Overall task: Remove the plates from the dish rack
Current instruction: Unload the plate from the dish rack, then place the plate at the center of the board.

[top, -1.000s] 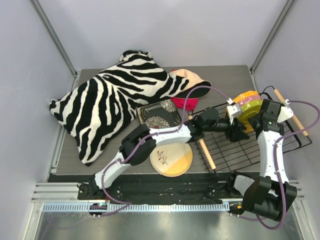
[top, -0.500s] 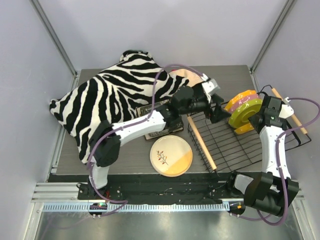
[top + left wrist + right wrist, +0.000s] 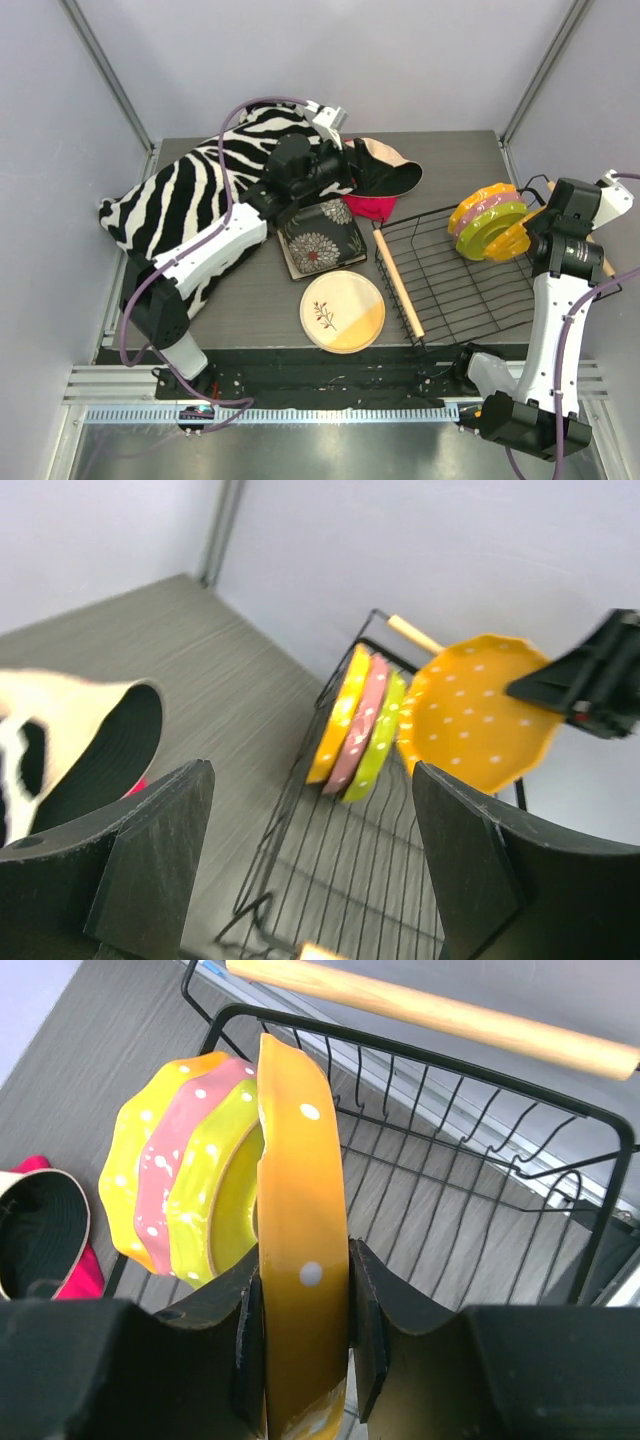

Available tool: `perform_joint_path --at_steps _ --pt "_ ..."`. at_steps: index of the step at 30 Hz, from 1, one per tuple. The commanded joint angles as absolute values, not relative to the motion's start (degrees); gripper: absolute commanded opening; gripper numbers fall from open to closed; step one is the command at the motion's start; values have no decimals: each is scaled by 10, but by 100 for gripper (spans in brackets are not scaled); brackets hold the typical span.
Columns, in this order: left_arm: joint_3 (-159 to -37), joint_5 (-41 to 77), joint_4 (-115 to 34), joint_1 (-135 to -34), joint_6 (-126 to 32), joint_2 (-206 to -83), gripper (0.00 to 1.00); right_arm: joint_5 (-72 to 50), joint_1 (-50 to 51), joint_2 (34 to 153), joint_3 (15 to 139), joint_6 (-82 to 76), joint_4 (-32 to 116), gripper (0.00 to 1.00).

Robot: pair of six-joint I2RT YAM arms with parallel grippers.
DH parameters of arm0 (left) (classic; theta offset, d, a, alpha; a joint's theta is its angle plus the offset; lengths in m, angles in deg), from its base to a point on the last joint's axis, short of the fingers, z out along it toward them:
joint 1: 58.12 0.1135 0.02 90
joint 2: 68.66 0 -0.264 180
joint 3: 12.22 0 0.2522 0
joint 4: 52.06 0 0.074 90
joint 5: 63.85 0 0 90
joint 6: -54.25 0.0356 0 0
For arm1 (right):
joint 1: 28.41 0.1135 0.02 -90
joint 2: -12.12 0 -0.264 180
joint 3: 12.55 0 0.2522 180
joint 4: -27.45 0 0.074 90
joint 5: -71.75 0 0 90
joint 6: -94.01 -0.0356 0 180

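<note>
"Orange dotted plate (image 3: 300,1210), where is it?"

"Right claw (image 3: 305,1345) is clamped on it. It stands edge-on, upright, at the far right end of the dish rack (image 3: 450,290). Can't tell if its lower rim touches the wire."

"Others in the rack?"

"Three more plates (image 3: 488,215) on edge, just beside the held one: orange, pink, yellow-green, pressed together."

"Left claw (image 3: 310,870)?"

"Jaws spread wide, nothing between them. It hangs over the peach hat, next to the zebra cushion, well apart from the rack."

"Anything out on the worktop (image 3: 250,300)?"

"Dark square plate (image 3: 320,240) with a big flower, flat, touching the cushion's edge. Round cream-and-yellow plate (image 3: 343,311) flat on the near side of it, just left of the rack's wooden handle (image 3: 400,285)."
</note>
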State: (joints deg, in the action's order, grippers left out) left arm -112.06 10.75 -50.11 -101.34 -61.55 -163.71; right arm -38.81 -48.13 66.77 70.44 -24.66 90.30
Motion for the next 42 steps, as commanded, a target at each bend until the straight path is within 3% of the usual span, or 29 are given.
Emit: perform_joint_path --at_steps 1,8,13,17,22,27,35,42 --pt "-1112 88 -458 -982 -677 -1598 85 -395 -482 653 763 -222 886 1" --pt "-1024 -42 -553 -890 -868 -1555 86 -211 -482 609 880 -221 896 1" --pt "-965 -94 -593 -846 -930 -1521 86 -46 -482 591 876 -243 839 1" --pt "-935 -120 -600 -844 -945 -1487 86 168 -482 590 817 -307 697 1" --pt "-894 -140 -615 -845 -964 -1470 86 290 -478 591 721 -423 513 1" --pt "-869 -143 -658 -859 -989 -1468 86 290 -428 611 691 -413 504 1" --pt "-890 -123 -624 -907 -964 -1508 84 189 -261 642 668 -387 479 1" --pt "-900 -60 -496 -907 -864 -1472 81 189 -247 651 656 -390 464 1"
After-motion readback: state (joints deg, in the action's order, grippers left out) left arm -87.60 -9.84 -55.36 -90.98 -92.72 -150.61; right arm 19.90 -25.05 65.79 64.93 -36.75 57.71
